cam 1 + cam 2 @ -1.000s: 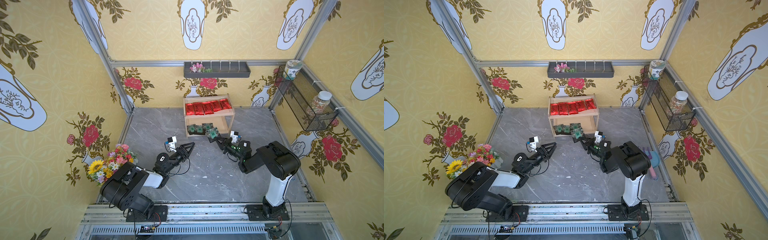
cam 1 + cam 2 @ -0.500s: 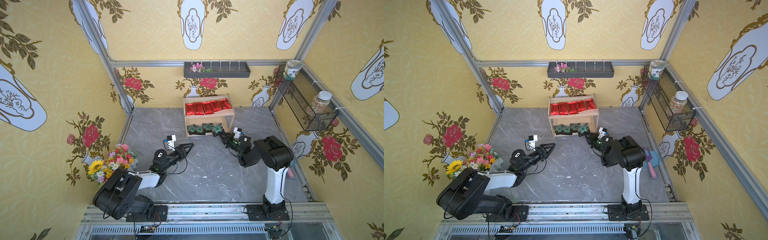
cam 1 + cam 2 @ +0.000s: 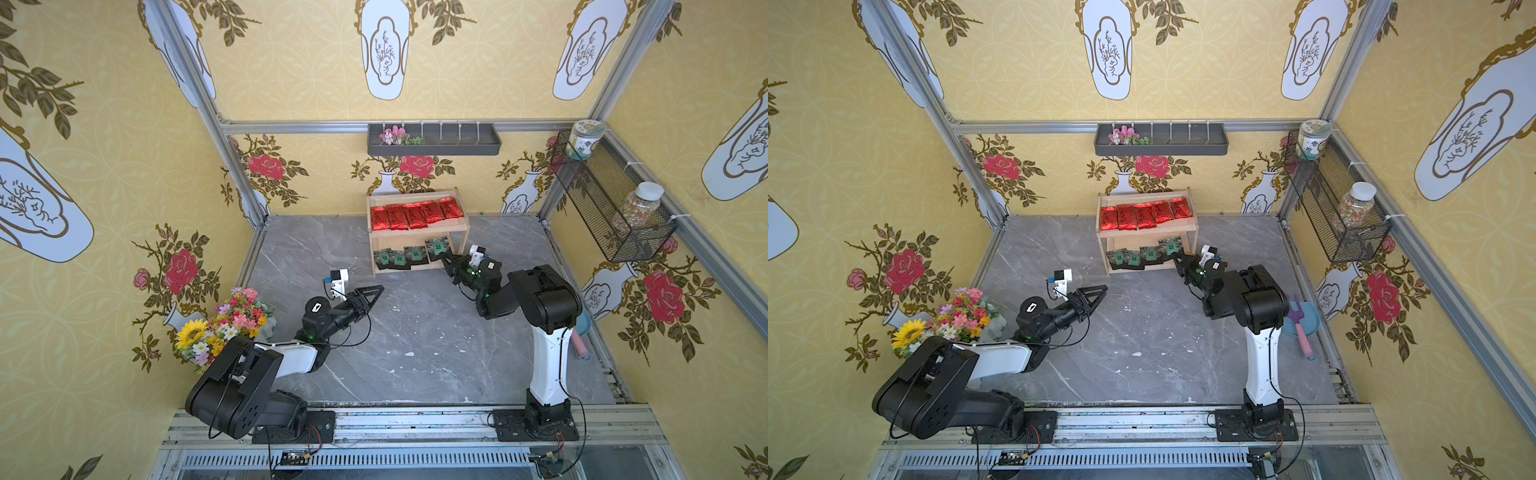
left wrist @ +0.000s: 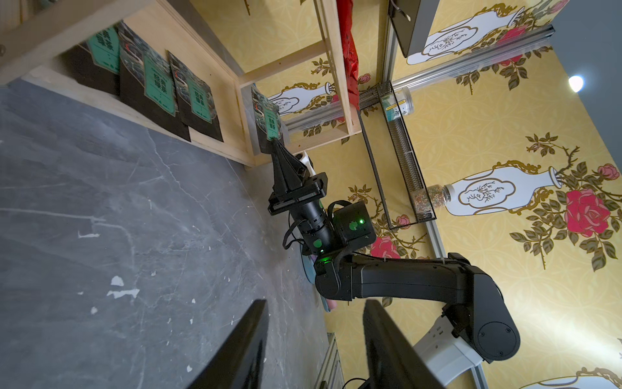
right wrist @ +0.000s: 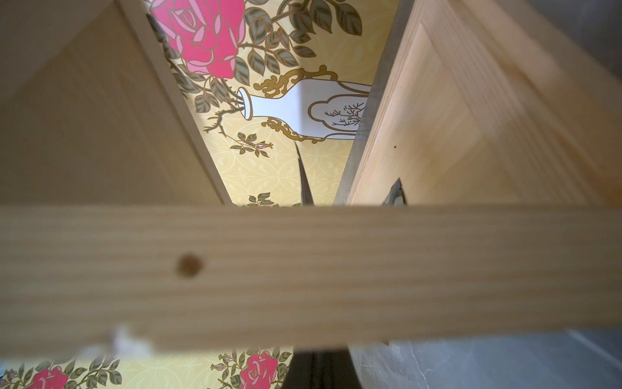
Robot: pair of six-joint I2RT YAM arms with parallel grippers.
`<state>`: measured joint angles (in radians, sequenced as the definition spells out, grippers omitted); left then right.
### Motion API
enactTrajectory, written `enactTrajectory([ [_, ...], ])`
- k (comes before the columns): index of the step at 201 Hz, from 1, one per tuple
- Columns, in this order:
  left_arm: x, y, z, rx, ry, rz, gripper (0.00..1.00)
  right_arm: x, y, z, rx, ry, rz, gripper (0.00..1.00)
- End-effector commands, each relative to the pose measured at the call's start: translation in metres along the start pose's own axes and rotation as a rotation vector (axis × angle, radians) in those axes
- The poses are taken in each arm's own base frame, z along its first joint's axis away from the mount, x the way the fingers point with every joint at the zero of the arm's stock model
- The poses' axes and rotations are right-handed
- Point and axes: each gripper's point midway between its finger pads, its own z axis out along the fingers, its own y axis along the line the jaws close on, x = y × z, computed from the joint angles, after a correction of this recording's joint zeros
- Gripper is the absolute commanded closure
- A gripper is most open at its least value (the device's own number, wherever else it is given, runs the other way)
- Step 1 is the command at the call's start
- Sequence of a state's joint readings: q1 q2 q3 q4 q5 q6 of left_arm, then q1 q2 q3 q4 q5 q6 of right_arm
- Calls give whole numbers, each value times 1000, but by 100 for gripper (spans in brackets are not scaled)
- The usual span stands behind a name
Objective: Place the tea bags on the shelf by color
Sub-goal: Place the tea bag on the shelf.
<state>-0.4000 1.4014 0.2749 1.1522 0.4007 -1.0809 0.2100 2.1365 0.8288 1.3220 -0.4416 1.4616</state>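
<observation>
Five red packets (image 3: 417,215): laid on shelf (image 3: 419,234) top;
right gripper (image 3: 444,256): clamped on green packet (image 3: 437,248);
left gripper (image 3: 376,293): held spread

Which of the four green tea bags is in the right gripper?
The rightmost green tea bag, raised on edge at the lower tier's end in the right gripper; the other three lie side by side.
</observation>
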Motion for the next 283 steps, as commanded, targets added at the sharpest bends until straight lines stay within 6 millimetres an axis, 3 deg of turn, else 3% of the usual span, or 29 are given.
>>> enactTrajectory([
  [1, 1, -1, 0, 8, 16, 16, 49, -1, -5, 1, 13, 14, -1, 96],
  [148, -4, 6, 0, -5, 15, 1, 48, -15, -27, 22, 56, 18, 32, 89],
  [283, -5, 7, -2, -8, 7, 5, 48, -22, -41, 23, 84, -26, 50, 88],
])
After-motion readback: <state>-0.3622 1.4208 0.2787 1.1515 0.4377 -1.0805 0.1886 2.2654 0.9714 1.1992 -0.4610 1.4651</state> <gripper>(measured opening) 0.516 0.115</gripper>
